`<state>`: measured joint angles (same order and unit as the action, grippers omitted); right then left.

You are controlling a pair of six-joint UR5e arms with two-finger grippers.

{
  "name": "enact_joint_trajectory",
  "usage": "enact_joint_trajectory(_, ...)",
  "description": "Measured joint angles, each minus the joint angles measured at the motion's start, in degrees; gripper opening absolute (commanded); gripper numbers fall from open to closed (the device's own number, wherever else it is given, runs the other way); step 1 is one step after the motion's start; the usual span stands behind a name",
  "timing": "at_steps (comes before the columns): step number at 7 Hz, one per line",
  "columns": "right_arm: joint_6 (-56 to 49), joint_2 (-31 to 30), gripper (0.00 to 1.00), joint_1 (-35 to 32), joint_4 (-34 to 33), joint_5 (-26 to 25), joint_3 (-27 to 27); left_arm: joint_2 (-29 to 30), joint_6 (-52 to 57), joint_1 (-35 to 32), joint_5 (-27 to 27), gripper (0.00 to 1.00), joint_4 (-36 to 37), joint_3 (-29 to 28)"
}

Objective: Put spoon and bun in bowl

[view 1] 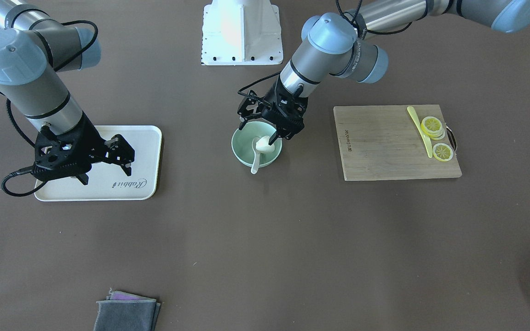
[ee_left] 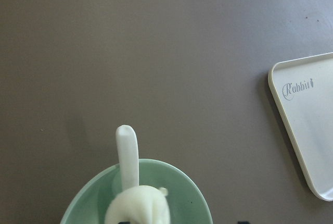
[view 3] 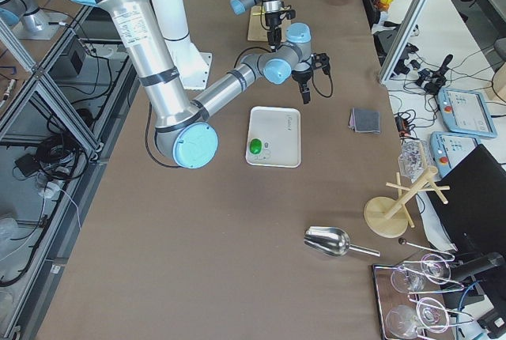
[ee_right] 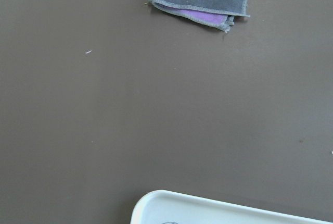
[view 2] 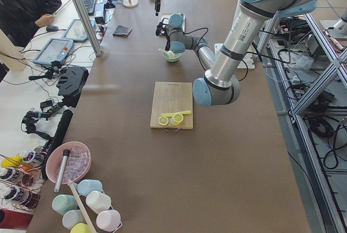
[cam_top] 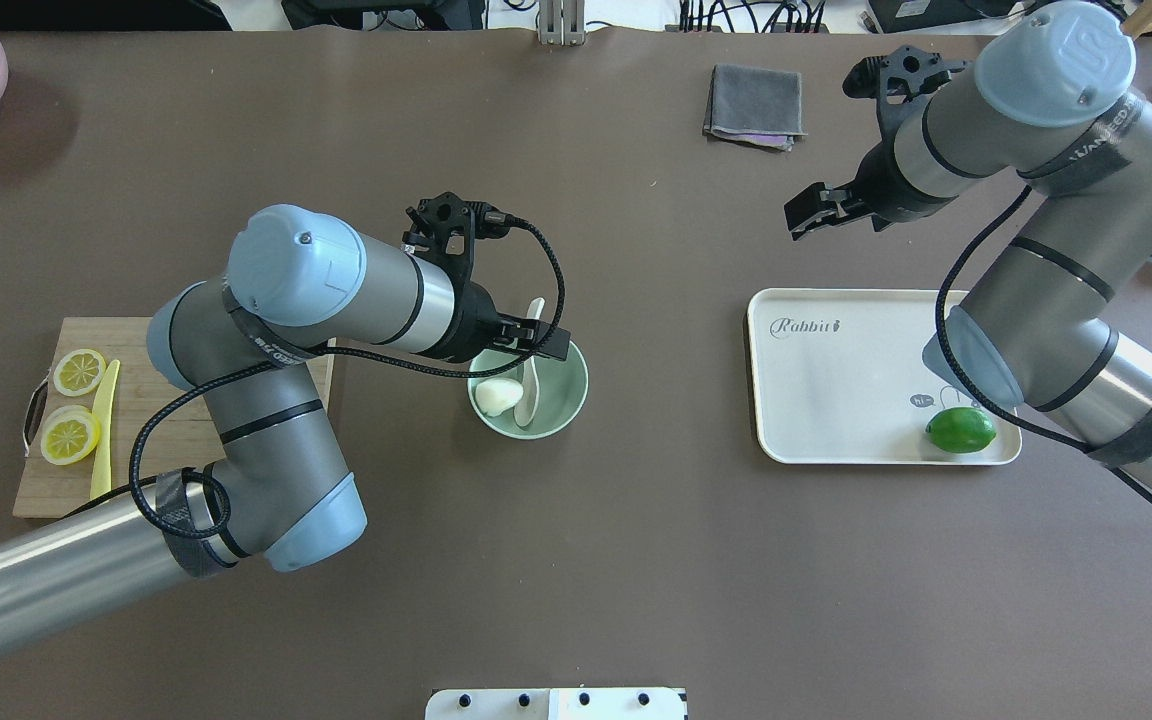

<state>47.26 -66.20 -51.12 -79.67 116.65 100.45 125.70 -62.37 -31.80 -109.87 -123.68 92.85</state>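
Over the bowl [view 1: 238,154], my left claw [view 1: 257,132] hangs spread above the bun [view 1: 264,144] and spoon [view 1: 256,161] lying inside, while my right claw [view 1: 106,176], also spread, hovers by the tray [view 1: 147,142] holding a lime [cam_top: 960,430], cutting board [view 1: 384,147] well apart.

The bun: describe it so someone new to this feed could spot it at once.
Mid-table, between the wooden cutting board and the white tray, sits a mint-green bowl. The bun lies inside it beside the white spoon. It is the rounded white lump, whereas the spoon is long with a handle poking over the rim.
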Motion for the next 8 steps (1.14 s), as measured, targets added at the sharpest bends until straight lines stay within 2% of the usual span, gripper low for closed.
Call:
enact_joint_trajectory(2, -4.2, -0.4, 1.0, -3.7, -5.6, 1.1, 0.0, 0.0, 0.0, -0.1, -0.1, 0.98, 3.9, 1.8)
enact_joint_trajectory(4, -18.3, -2.7, 1.0, -11.2, -12.2, 3.5, -0.2, -0.8, 0.0, -2.3, -0.6, 0.98, 14.3, 7.8)
enact_joint_trajectory(6, -25.9, -8.3, 1.0, -17.9, -13.0, 8.6, -0.2, -5.9, 3.7, -8.9, -1.7, 0.98, 22.3, 14.7)
enact_joint_trajectory(8, -28.3, -13.3, 1.0, -21.0, -10.4, 10.9, -0.5, -11.2, 16.8, -19.5, -5.1, 0.98, 28.3, 17.3)
